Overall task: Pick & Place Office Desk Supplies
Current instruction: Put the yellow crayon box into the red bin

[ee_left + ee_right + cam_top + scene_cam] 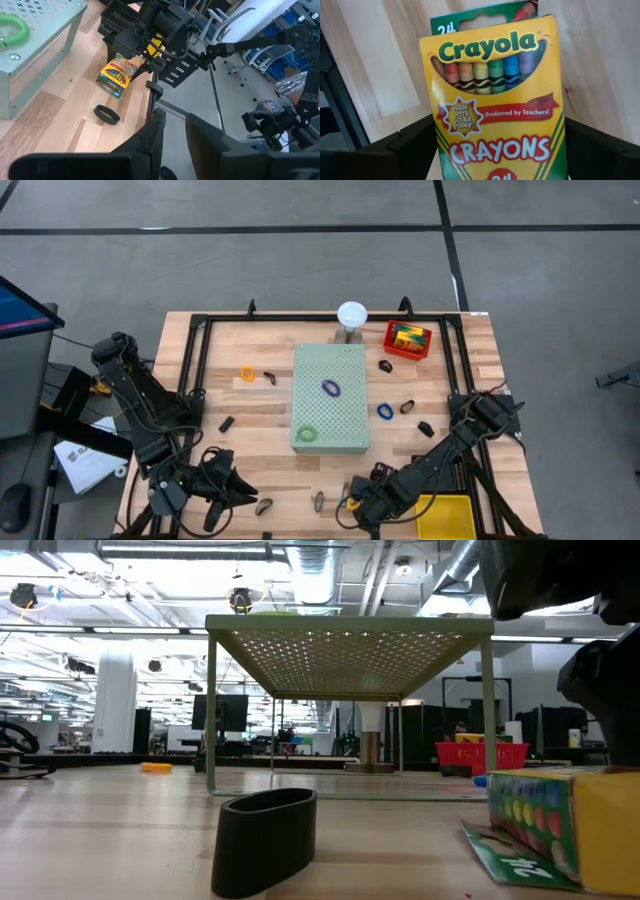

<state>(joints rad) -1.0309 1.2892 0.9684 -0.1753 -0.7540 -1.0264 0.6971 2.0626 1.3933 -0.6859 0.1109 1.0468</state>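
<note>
A yellow crayon box [490, 100] lies flat on the wood near the table's front edge [352, 502], its green flap open [500, 855]. My right gripper [500, 132] points down over it, open, with one finger on each long side of the box. My left gripper [174, 132] hovers at the front left [240, 490], its fingers a small gap apart with nothing between them. A black loop clip [107, 114] rests on the table just left of the box. My right gripper comes at the crayon box from above, its fingers [415, 142] level with the box's two long side edges [436, 127]. I cannot tell whether they touch the box. The box lies on the table.
The pale-green perforated board [345, 370] stands mid-table with a purple loop [331, 388] and a green loop [307, 433] on it. Behind it are a white dome [351, 313] and a red bin [408, 340]. Orange [248, 374] and blue [385, 411] loops lie beside it. A yellow bin [445, 515] is at front right.
</note>
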